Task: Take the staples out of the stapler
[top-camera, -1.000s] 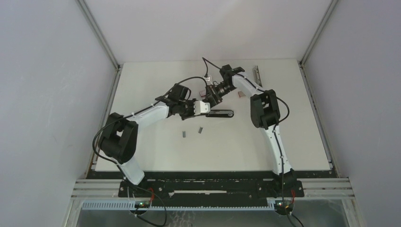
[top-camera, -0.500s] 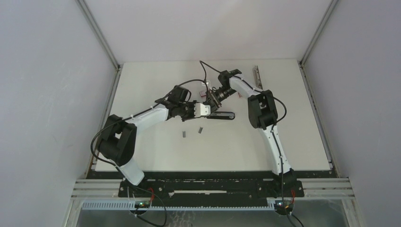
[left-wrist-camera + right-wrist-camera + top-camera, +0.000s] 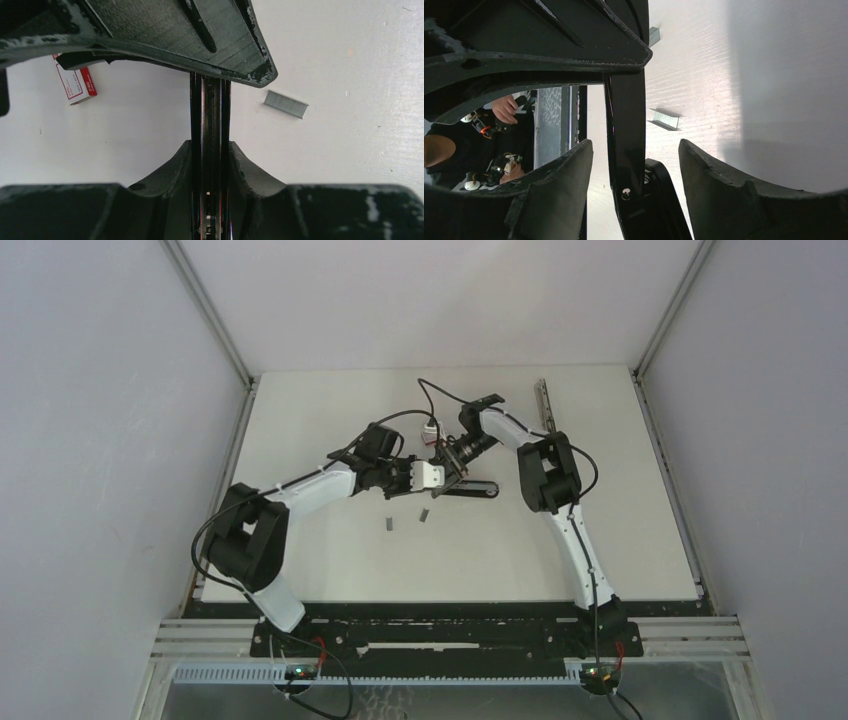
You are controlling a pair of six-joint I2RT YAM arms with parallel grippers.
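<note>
The white table carries everything. The left arm reaches from the near edge towards the middle, and the right arm comes from the near edge too and folds back to meet it there. A long grey metal rail lies near the far right corner, alongside the right edge.

The black stapler sits about mid-table. The left gripper is clamped tight on its narrow body (seen edge-on from the wrist). The right gripper stands apart, one finger on each side of the stapler's raised black arm, with a gap on both sides.

A small red-and-white box lies flat on the table beyond the stapler.

The staples are two short grey strips on the table, just nearer the near edge than the stapler and apart from it.
</note>
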